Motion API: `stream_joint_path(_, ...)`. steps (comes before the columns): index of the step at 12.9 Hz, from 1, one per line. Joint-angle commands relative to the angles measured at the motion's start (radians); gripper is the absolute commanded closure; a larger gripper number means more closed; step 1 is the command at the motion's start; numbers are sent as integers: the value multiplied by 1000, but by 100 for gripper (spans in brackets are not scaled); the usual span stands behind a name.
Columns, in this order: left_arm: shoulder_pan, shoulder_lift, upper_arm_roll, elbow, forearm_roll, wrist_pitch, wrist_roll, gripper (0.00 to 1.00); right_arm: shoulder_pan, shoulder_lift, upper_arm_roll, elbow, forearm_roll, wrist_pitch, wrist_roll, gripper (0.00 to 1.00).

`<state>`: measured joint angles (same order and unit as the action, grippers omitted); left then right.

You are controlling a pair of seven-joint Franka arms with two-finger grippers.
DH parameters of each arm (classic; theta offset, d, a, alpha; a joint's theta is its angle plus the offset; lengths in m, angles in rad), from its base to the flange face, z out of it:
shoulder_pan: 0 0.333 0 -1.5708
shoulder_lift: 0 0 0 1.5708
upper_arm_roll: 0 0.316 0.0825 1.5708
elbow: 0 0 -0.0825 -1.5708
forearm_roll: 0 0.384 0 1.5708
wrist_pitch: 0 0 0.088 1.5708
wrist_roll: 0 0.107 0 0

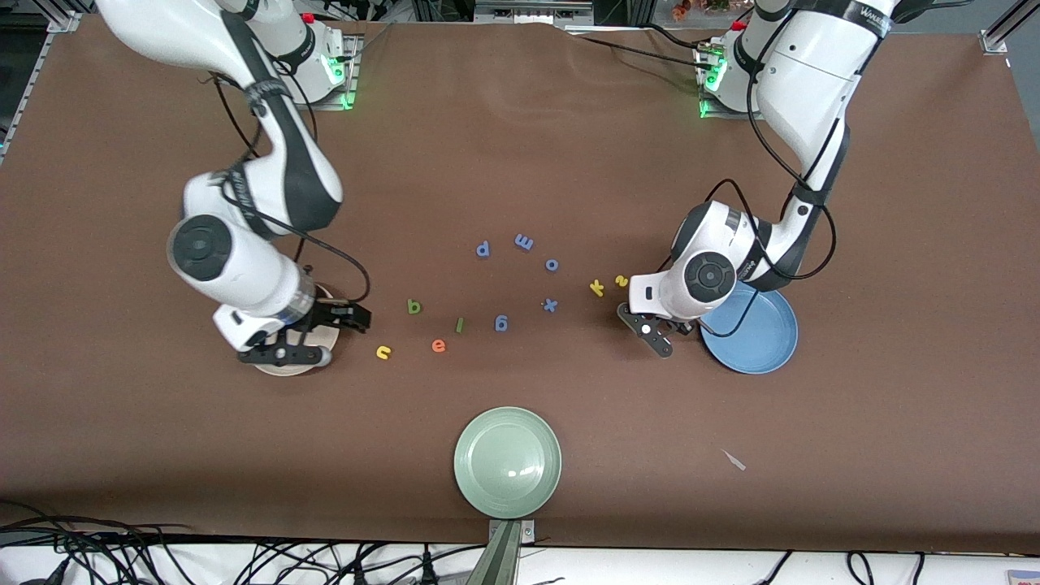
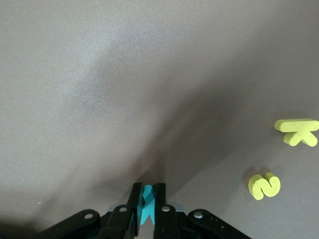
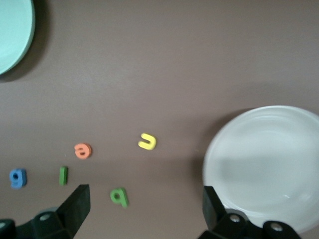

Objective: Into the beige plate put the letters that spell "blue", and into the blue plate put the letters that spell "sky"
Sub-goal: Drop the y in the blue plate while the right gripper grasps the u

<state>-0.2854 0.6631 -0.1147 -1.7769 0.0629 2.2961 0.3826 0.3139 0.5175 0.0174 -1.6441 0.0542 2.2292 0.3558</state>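
Front view, table: brown felt-like cloth [image 1: 520, 146], matte, with wide bare room toward the arms' bases.
Front view, left gripper [image 1: 660, 337]: low over the cloth just beside the round sky-blue shallow plate [image 1: 760, 341], on the side toward the letters; what it grips is hidden here.
Front view, right gripper [image 1: 325, 335]: over the round cream-beige shallow plate [image 1: 284, 367], which the arm mostly covers.
Front view, "blue" letters: dark green foam b [image 1: 414, 306], green l [image 1: 460, 325], orange e [image 1: 439, 346] and yellow u [image 1: 383, 352] lie flat and apart between the beige plate and the all-blue foam letters [image 1: 524, 242].
Front view, "sky" letters: yellow k [image 1: 597, 288] and yellow s [image 1: 621, 281] sit close together near the left gripper.
Front view, other: pale green glossy plate [image 1: 507, 462] at the table edge nearest the camera.
Left wrist view: black fingers [image 2: 133, 206] clamped on a teal foam y [image 2: 146, 205], standing on edge between them; k [image 2: 298, 132] and s [image 2: 264, 185] lie apart on open cloth.
Right wrist view: black fingers [image 3: 75, 206] spread wide with nothing between; the beige plate's smooth rim [image 3: 212, 149] is beside one finger; u [image 3: 147, 142], e [image 3: 82, 150], l [image 3: 63, 175], b [image 3: 119, 196] lie well separated.
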Motion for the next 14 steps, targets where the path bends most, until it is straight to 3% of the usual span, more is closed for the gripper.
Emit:
stream_joint_path(1,-14,-52,4,-15,34,-38,6,95,43,35,-5,-86,-4,168,106,0)
stream_joint_path(7,26,-114,33,69,34,-159,53,95,63,143,-5,-102,3,335,112,0)
stream_joint_path(11,161,-103,33,79,37,-181,238,91,59,199,-10,-97,-8,408,98,1)
stream_joint_path(12,166,-91,33,74,37,-181,239,75,51,205,-10,-95,-25,417,97,1)
stream_joint_path(13,167,-86,33,76,37,-181,239,20,48,210,-11,-95,-46,418,97,2)
stream_joint_path(14,169,-88,33,77,37,-181,237,0,45,210,-11,-95,-54,418,97,6)
